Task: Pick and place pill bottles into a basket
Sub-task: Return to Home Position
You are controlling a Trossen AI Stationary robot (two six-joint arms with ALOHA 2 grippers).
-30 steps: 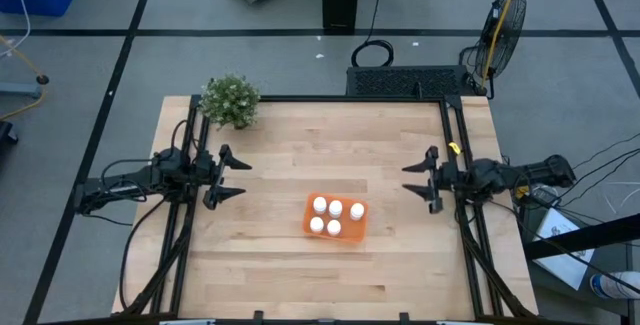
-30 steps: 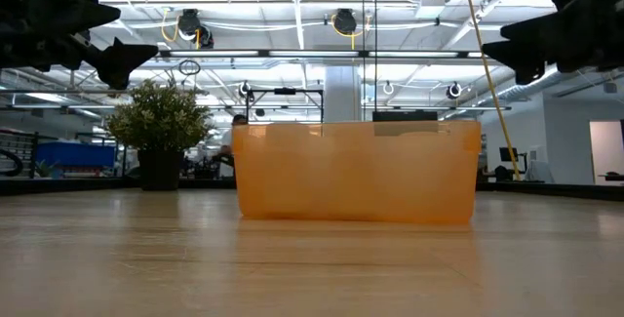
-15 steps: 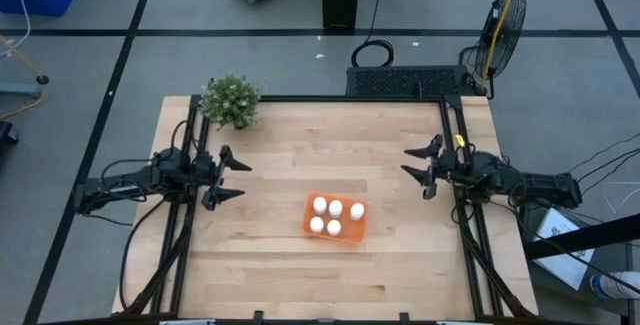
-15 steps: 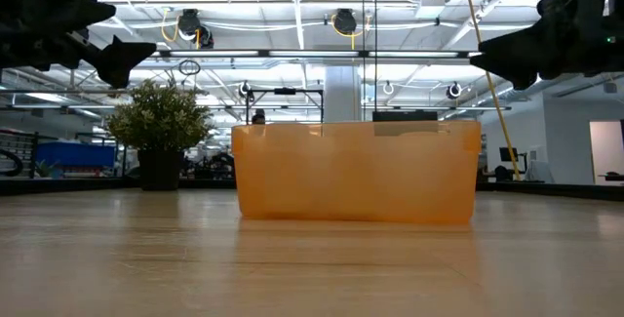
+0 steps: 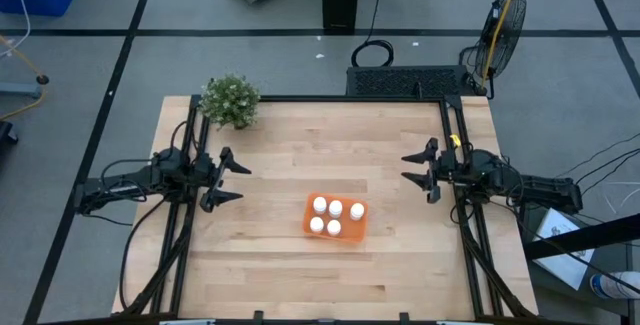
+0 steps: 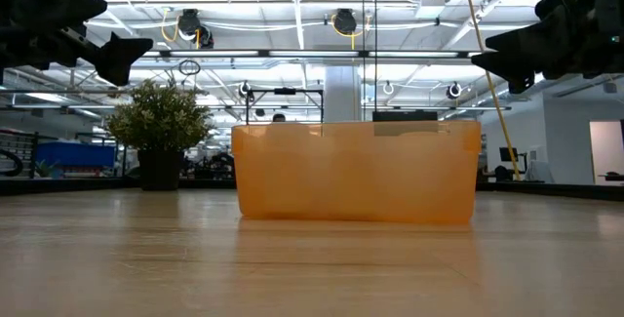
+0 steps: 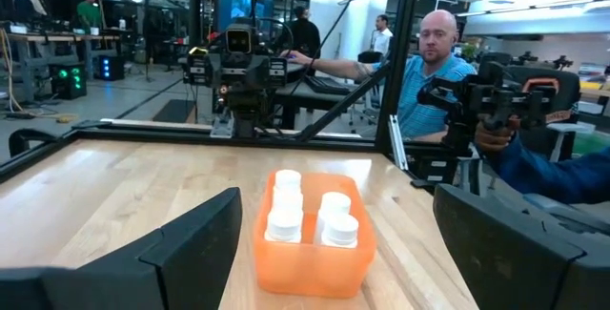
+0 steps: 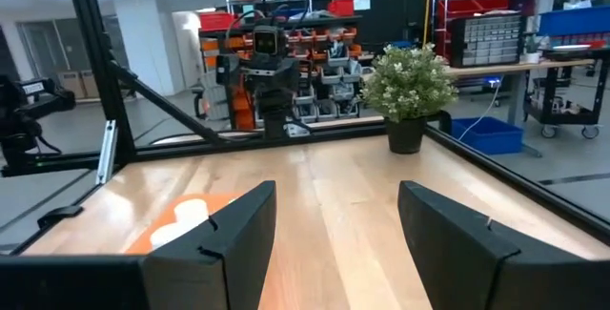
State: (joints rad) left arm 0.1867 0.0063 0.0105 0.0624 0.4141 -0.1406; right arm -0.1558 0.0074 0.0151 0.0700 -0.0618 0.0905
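Note:
The orange basket (image 5: 343,232) stands on the table right of middle, toward the near edge. Several white pill bottles (image 5: 335,208) stand upright inside it. The basket also shows in the low view (image 6: 356,173), the left wrist view (image 7: 310,258) and, partly behind a finger, the right wrist view (image 8: 172,229). My left gripper (image 5: 241,179) is open and empty above the table's left side, pointing at the basket. My right gripper (image 5: 404,167) is open and empty above the table's right side, pointing toward the table's left.
A green potted plant (image 5: 230,101) stands at the table's far left corner. Black rails (image 5: 462,145) run along the table's left, right and far edges. A person (image 7: 434,72) sits beyond the table's right edge. Bare wood lies all round the basket.
My right gripper has gone a little toward the table's far edge. It stays open. My left gripper and the basket with its bottles have kept still.

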